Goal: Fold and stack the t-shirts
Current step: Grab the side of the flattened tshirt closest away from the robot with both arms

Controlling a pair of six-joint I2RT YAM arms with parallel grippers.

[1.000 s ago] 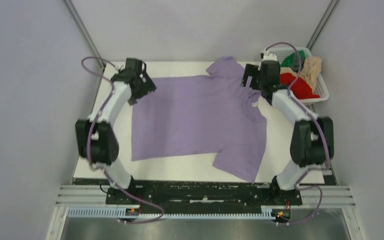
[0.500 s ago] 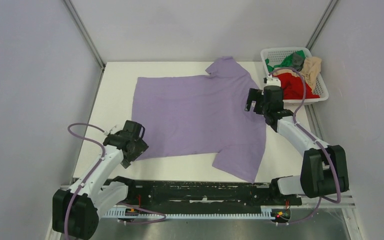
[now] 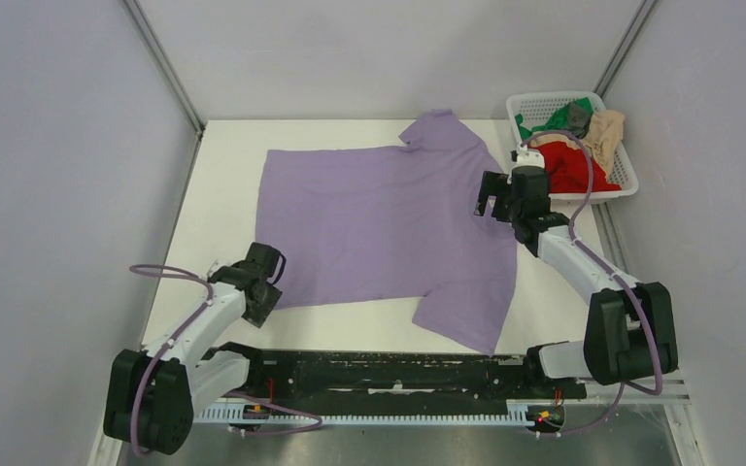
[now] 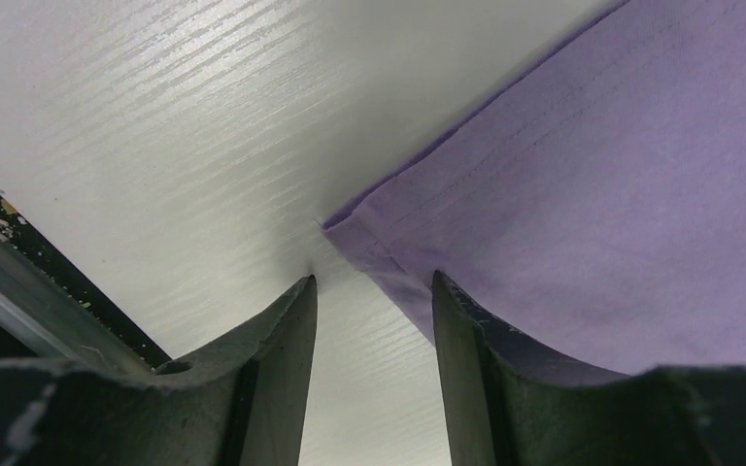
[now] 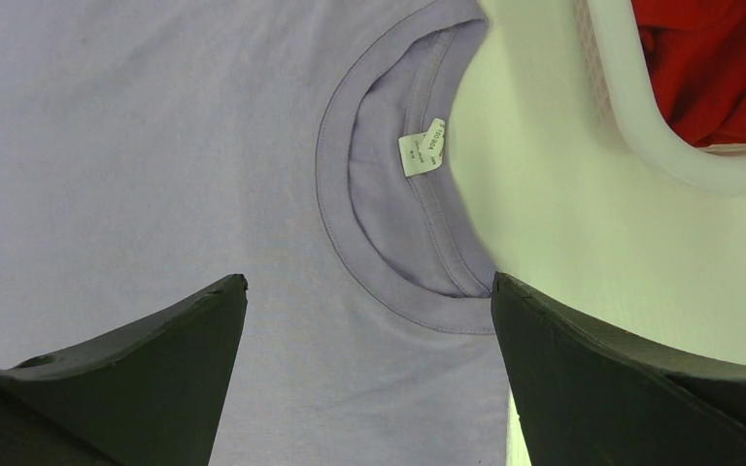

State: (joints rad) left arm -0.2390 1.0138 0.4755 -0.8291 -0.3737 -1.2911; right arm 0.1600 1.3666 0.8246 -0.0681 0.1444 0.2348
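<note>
- The lavender t-shirt (image 3: 379, 223) is lying spread flat on the worktop (image 3: 219, 194), with the other t-shirts (image 3: 573, 167) waiting in the basket (image 3: 544, 96).
- The left end effector (image 4: 374, 283), jaws apart and gripping nothing, is straddling the near hem corner (image 4: 350, 221).
- The right end effector (image 5: 369, 283) is hovering wide open over the collar (image 5: 338, 218).
- Apparent step: taking hold for the first fold. The next move calls for pinching the cloth cleanly at the hem.

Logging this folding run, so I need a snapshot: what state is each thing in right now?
lavender t-shirt: spread flat on the table, unfolded
left hand: narrowly open at its hem corner, not clamped
right hand: wide open above its collar
basket: holding crumpled shirts
red t-shirt, beige t-shirt, green t-shirt, dark grey t-shirt: bunched in the basket, unfolded
</note>
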